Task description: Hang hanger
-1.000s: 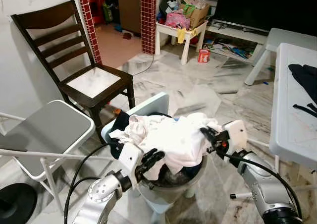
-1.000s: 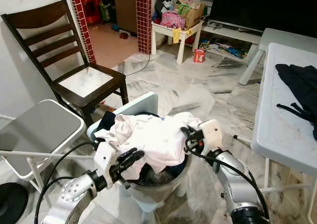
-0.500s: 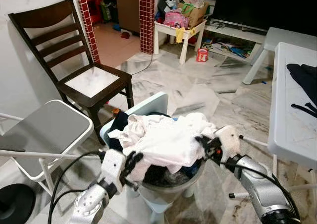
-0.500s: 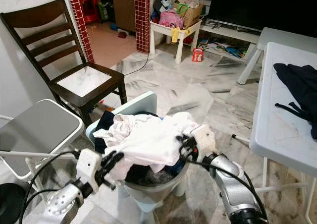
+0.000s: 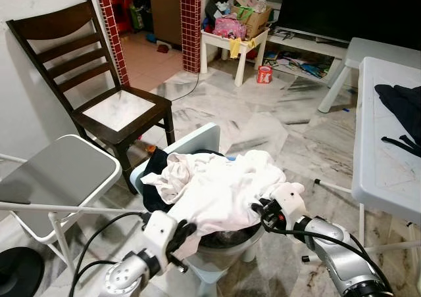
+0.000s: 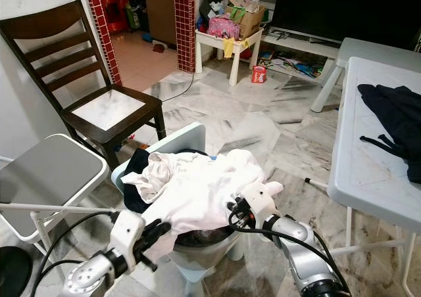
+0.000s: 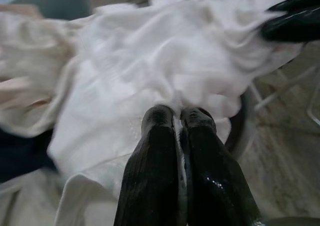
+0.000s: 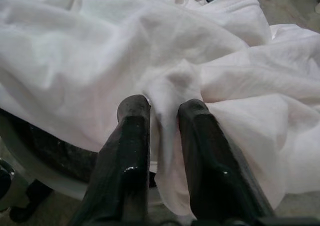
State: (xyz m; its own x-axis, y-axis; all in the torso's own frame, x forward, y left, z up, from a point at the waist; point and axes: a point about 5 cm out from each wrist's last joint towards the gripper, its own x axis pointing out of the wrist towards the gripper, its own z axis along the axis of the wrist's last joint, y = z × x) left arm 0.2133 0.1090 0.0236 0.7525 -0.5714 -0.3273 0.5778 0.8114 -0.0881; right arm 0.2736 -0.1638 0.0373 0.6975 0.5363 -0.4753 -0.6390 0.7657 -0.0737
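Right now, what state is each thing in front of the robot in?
white garment: heaped over the basket, pinched from both sides
laundry basket: full, upright
left gripper: jaws shut on cloth
right gripper: jaws pinching a fold
dark garment: lying on the white table

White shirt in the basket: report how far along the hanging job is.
Early stage. Done: both hands have reached the laundry basket on the small stool. In hand: the left hand is shut on a fold of the white shirt, and the right hand pinches another fold on the far side. Left: lifting the shirt out and hanging it; I cannot make out a hanger.
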